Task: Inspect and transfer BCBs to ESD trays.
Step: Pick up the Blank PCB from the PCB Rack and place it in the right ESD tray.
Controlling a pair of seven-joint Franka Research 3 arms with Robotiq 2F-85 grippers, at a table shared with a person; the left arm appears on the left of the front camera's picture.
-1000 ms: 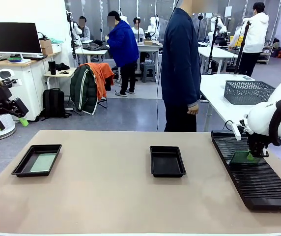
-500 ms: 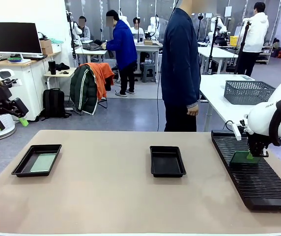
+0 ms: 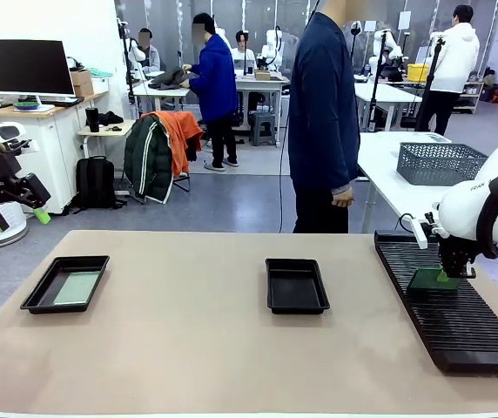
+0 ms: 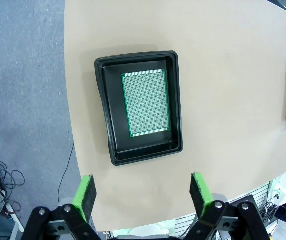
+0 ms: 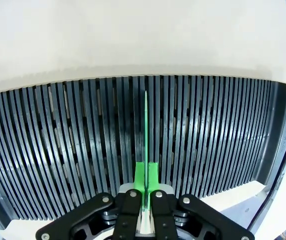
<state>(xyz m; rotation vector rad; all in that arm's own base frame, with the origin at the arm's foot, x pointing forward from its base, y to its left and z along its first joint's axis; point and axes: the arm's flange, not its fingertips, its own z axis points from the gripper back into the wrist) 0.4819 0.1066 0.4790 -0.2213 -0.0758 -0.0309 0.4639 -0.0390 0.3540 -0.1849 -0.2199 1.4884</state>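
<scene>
Where right end effector (image 5: pixel 146 176) pinches, BCB (image 5: pixel 146 127) edge-on

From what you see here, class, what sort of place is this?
Likely a robotics lab: the right fingers grip a circuit board at a slotted rack; another board lies in a black tray.

We find the tan worktop (image 3: pixel 179 348) bare between the shallow black plastic left tray (image 3: pixel 33 300), the matching middle tray (image 3: pixel 299 309) and the long black ribbed rack (image 3: pixel 458 335).
</scene>
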